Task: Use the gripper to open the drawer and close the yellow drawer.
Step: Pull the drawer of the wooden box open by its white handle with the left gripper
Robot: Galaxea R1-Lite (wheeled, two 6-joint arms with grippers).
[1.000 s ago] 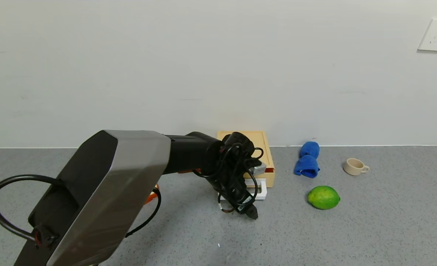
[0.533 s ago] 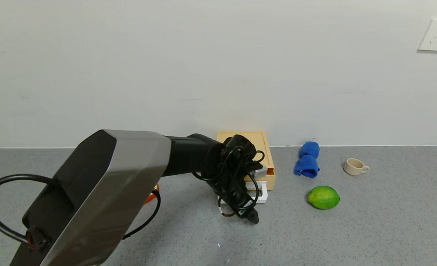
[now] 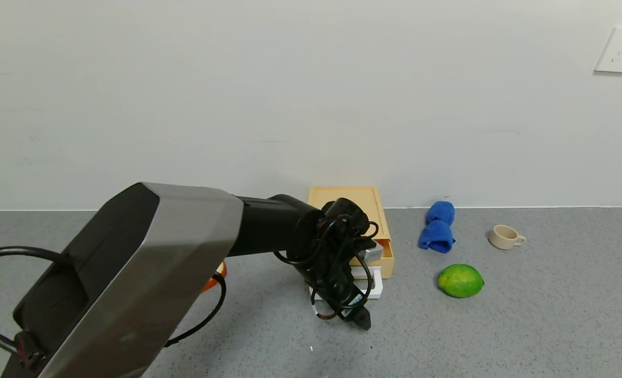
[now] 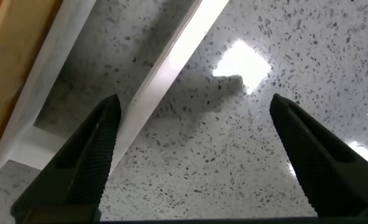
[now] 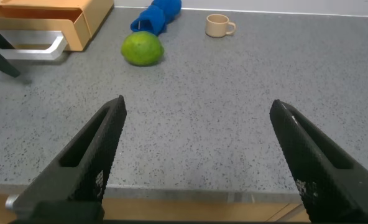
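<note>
The pale yellow drawer [image 3: 379,220] stands against the wall, its tray slid out a little toward me. Its white loop handle [image 3: 375,287] sticks out from the tray's front, above the grey table. My left gripper [image 3: 358,310] points down at the handle, with the arm hiding part of the drawer. In the left wrist view this gripper [image 4: 196,155] is open, and the handle's white bar [image 4: 165,81] runs close beside one finger [image 4: 100,152]. My right gripper [image 5: 196,162] is open and empty over the table's near edge; its view also shows the drawer [image 5: 78,25].
A green lime [image 3: 460,281], a folded blue cloth [image 3: 438,227] and a small beige cup [image 3: 505,236] lie to the right of the drawer. An orange object [image 3: 215,277] shows partly behind my left arm. The wall runs just behind the drawer.
My left gripper has moved toward me and slightly right. The white handle and the tray front have come forward with it, while the box's back edge stays at the wall.
</note>
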